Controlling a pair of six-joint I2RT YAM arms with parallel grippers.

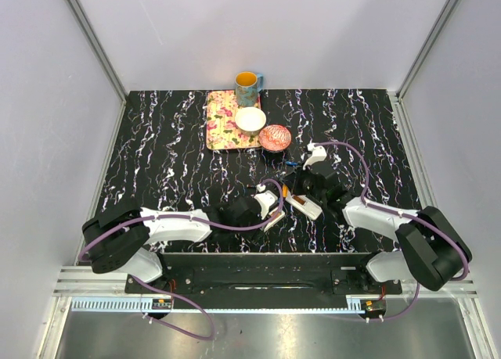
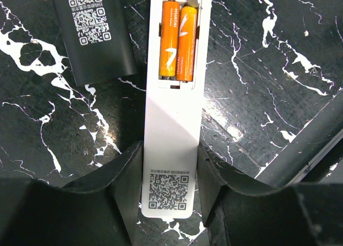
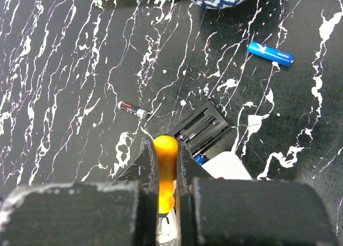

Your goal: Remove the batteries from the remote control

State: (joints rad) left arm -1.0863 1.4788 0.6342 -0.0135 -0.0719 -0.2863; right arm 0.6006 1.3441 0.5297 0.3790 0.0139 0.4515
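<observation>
My left gripper (image 2: pixel 170 168) is shut on the near end of a white remote (image 2: pixel 172 117) lying face down on the table. Its open battery bay holds two orange batteries (image 2: pixel 178 42) side by side. My right gripper (image 3: pixel 165 155) is shut on the orange handle of a screwdriver (image 3: pixel 166 160), just above the white remote's far end (image 3: pixel 229 168). A black remote (image 3: pixel 206 129) lies beside it with its bay open and empty. A blue battery (image 3: pixel 270 53) and a dark battery (image 3: pixel 133 109) lie loose on the table. In the top view both grippers meet at the white remote (image 1: pixel 308 207).
A floral tray (image 1: pixel 221 120), a yellow-and-blue mug (image 1: pixel 247 84), a white bowl (image 1: pixel 250 120) and a pink bowl (image 1: pixel 275 138) stand at the back centre. The black remote's body (image 2: pixel 94 26) lies just left of the white one. White walls surround the marbled black table.
</observation>
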